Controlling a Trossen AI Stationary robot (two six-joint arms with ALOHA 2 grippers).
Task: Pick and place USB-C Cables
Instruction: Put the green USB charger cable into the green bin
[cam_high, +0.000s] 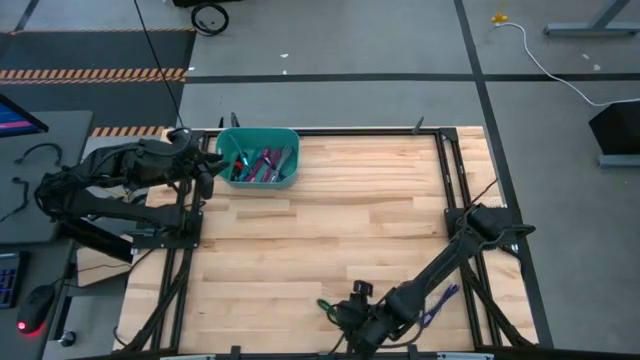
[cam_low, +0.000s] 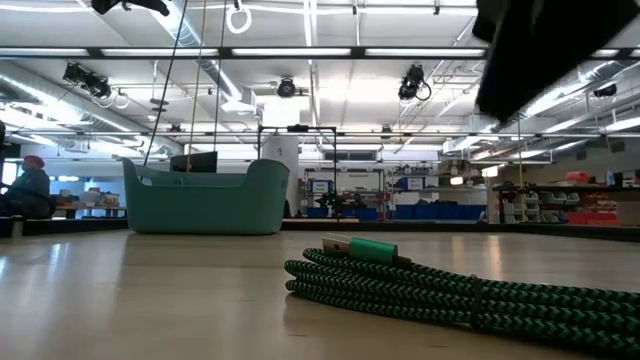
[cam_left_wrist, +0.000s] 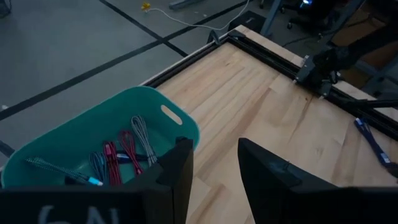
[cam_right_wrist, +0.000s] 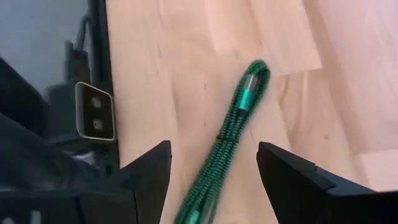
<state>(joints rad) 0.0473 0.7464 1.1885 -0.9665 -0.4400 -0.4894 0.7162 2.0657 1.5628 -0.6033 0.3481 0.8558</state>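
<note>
A green braided USB-C cable (cam_right_wrist: 234, 121) lies folded flat on the wood near the table's near edge; it also shows in the high view (cam_high: 325, 305) and the low view (cam_low: 450, 290). My right gripper (cam_right_wrist: 214, 165) hovers above it, open, one finger on each side of the bundle's end, touching nothing. A purple cable (cam_high: 440, 300) lies beside the right arm and appears in the left wrist view as well (cam_left_wrist: 373, 140). A teal basket (cam_high: 292, 160) at the far left holds several cables (cam_left_wrist: 121, 155) in grey, red and blue. My left gripper (cam_left_wrist: 214, 171) waits open beside the basket.
The table's black frame rail (cam_right_wrist: 96, 74) with a metal bracket (cam_right_wrist: 94, 118) runs close beside the green cable. A wide stretch of bare wood (cam_high: 340, 230) lies between the basket and the near edge. A long white cable (cam_high: 545, 65) lies on the floor beyond the table.
</note>
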